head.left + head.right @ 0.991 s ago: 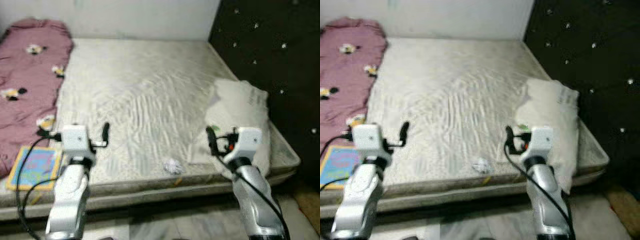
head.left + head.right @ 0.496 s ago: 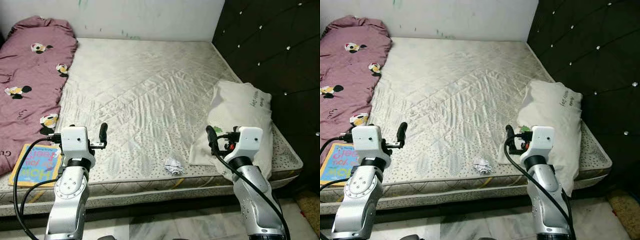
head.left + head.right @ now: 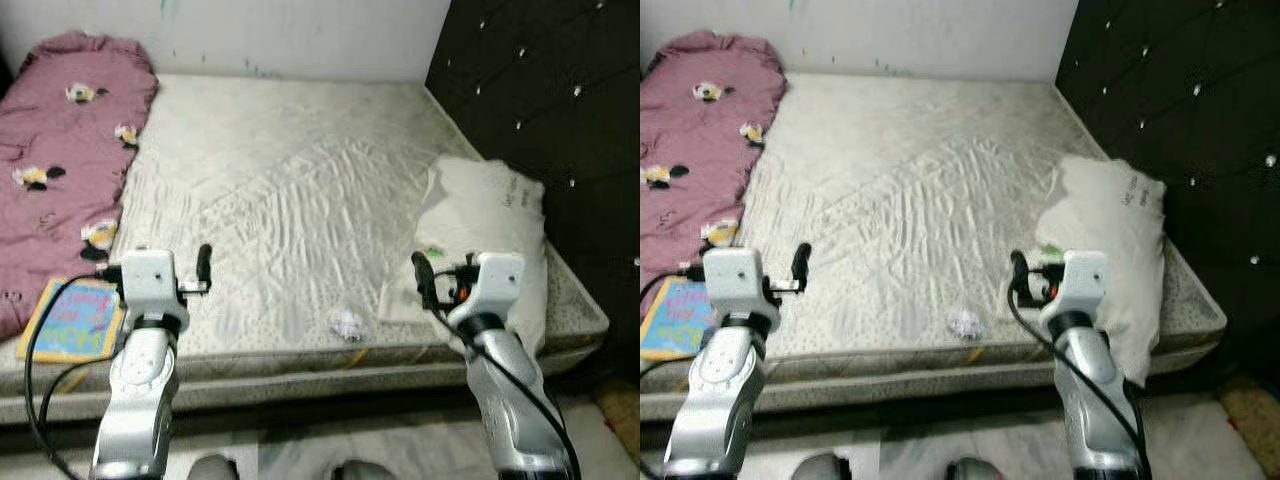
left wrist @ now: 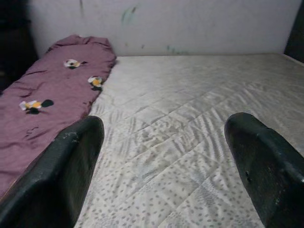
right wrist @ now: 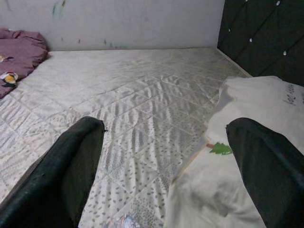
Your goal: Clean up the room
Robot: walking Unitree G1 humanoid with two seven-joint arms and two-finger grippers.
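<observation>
A small crumpled white wrapper [image 3: 346, 324] lies on the pale quilted mattress [image 3: 290, 190] near its front edge, between my two arms. A colourful book [image 3: 68, 318] rests at the mattress's front left corner. My left gripper [image 4: 166, 161] is open, held above the front edge just right of the book. My right gripper [image 5: 166, 161] is open too, hovering over the near end of a white pillow [image 3: 490, 235], to the right of the wrapper. Neither gripper holds or touches anything.
A mauve blanket with cartoon prints [image 3: 60, 150] covers the mattress's left side. A black tufted headboard [image 3: 540, 90] rises on the right, with a white wall [image 3: 300, 35] behind. Pale floor tiles [image 3: 400, 450] run below the bed's front edge.
The whole picture has shifted slightly and blurred, so the camera moved. Both arms keep the same pose, and the wrapper, book and pillow lie where they were.
</observation>
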